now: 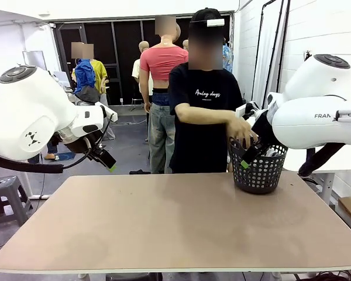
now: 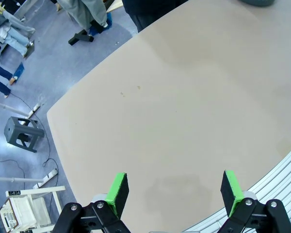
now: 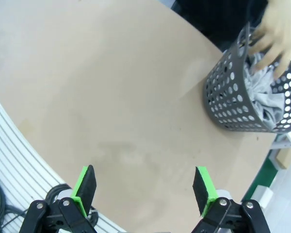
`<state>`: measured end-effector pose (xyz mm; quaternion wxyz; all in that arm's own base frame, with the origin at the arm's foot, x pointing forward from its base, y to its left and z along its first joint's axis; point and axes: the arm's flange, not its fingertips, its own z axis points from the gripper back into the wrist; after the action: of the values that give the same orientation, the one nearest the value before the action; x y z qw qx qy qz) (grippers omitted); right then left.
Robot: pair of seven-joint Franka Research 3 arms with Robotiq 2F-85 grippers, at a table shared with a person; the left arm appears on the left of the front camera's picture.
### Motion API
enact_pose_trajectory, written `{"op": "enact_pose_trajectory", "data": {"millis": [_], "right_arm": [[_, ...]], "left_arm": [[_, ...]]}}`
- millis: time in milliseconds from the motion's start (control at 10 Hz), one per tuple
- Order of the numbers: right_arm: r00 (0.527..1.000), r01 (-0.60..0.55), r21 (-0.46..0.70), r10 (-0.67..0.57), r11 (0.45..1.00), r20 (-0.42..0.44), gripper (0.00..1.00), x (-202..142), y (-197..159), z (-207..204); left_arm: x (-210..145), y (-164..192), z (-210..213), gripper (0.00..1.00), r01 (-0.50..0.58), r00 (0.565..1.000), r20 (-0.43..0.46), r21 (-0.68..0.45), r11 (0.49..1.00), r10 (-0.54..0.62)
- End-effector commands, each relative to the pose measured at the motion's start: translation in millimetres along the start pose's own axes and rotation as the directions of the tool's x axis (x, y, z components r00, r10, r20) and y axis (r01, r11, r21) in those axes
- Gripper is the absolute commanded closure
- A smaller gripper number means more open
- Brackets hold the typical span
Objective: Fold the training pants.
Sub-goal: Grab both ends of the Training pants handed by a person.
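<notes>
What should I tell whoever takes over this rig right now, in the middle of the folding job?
Left gripper: open, holding nothing, above the table.
Right gripper: open, holding nothing, above the table on the basket's side.
Training pants: bunched inside the black mesh basket at the table's far right. The person's hand is reaching into it.
Done: nothing folded yet.
Left: get the pants onto the table, spread them flat, fold them.

shirt [image 1: 190, 126] "Analog days"; right arm [image 1: 316, 123] "FRAN"
</notes>
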<state>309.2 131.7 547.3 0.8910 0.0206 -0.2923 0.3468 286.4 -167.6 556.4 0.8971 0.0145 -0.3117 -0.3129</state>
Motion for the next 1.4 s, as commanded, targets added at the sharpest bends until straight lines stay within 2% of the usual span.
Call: {"op": "enact_pose_trajectory", "data": {"millis": [0, 1300], "right_arm": [[1.000, -0.003, -0.002, 0.003, 1.000, 0.010, 0.00, -0.5, 0.4, 0.7], [1.000, -0.003, -0.002, 0.003, 1.000, 0.010, 0.00, -0.5, 0.4, 0.7]], "left_arm": [[-1.9, -0.3, -0.9, 0.00, 0.000, 1.000, 0.005, 0.002, 1.000, 0.000], [-1.9, -0.3, -0.9, 0.00, 0.000, 1.000, 0.005, 0.002, 1.000, 0.000]]}}
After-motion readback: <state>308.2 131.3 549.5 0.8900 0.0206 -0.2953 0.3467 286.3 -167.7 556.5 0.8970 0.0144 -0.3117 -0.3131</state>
